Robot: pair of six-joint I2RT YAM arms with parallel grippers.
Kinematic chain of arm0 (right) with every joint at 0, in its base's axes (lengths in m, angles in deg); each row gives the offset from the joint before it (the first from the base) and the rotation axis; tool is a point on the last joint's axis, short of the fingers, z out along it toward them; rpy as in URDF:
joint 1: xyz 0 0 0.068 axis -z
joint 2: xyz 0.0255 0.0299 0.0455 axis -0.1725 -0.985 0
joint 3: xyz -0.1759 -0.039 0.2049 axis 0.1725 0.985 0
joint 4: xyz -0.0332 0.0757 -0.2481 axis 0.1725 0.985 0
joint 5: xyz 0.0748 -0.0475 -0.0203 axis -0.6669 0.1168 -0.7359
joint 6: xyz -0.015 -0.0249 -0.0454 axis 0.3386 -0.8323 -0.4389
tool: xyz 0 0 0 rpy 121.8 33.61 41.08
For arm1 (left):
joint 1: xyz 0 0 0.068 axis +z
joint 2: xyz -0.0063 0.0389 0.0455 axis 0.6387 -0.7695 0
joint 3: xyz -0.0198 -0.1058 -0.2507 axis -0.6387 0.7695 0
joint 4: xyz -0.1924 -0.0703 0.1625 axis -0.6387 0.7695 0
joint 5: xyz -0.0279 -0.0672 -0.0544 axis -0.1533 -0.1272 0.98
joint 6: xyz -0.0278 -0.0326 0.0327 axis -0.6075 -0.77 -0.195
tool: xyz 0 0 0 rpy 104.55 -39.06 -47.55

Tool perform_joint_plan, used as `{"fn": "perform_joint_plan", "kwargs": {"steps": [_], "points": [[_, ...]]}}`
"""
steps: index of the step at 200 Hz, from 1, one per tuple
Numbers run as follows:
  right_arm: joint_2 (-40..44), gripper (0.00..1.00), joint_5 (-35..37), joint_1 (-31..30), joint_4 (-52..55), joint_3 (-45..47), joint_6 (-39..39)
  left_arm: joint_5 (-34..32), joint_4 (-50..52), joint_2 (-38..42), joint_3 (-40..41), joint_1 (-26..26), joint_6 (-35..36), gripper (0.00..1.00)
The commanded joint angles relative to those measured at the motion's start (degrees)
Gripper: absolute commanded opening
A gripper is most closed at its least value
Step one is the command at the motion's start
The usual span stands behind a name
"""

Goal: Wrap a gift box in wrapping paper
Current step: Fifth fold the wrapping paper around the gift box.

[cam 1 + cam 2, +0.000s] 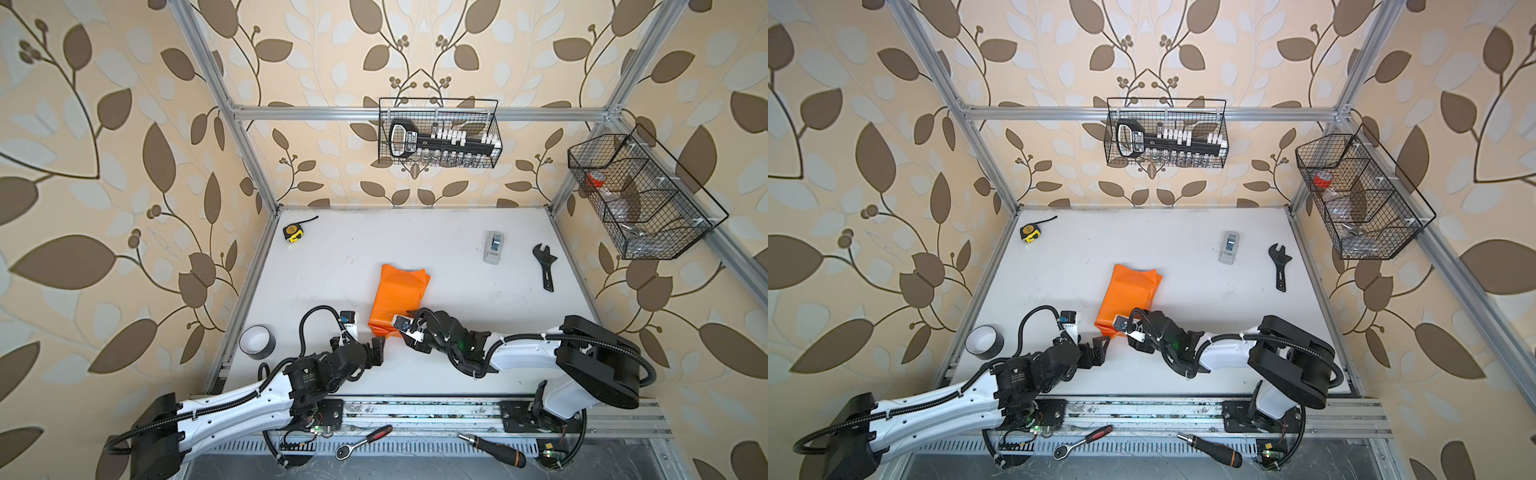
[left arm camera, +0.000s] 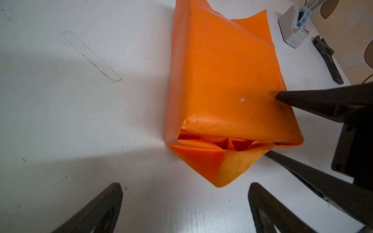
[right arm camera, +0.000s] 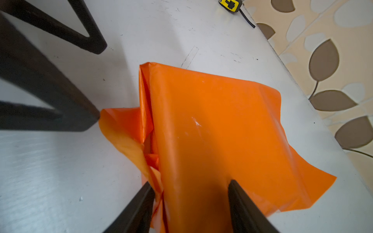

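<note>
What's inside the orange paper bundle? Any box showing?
At the open end of the wrapping paper, only folded orange layers show. No box surface is visible; the paper covers whatever it holds.

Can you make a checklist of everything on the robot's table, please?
Surface: white table, lightly scuffed.
Job's things: orange paper folded into a parcel; box hidden from view; near flap open.
Clutter: tape measure, tape dispenser, wrench, tape roll; ratchet and screwdriver on the front rail.
Grippers: left gripper open, empty; right gripper clasping the paper's near end.
Cables: black cable loops on both arms.
Surroundings: leaf wallpaper, two wire baskets.
</note>
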Motion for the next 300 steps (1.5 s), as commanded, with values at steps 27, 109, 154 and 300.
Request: {"fn": "perform_joint_plan", "kwargs": {"steps": [27, 109, 154, 300], "points": [[0.1, 0.59, -1.3, 0.2, 0.8, 1.2, -0.3, 1.4, -1.7, -11.7, -1.7, 0.6, -1.2, 0.99], [-0.1, 0.59, -1.6, 0.2, 1.1, 1.1, -0.5, -9.1, -15.9, -24.1, -0.4, 0.6, -0.6, 0.99], [0.0, 0.59, -1.9, 0.1, 1.3, 1.0, -0.4, -12.7, -19.4, -17.0, 1.7, 0.6, 3.2, 0.99], [7.7, 0.63, -2.0, -0.7, 5.2, 1.1, 0.0, -11.2, -21.7, -19.0, 0.4, 1.9, 3.5, 0.99]]}}
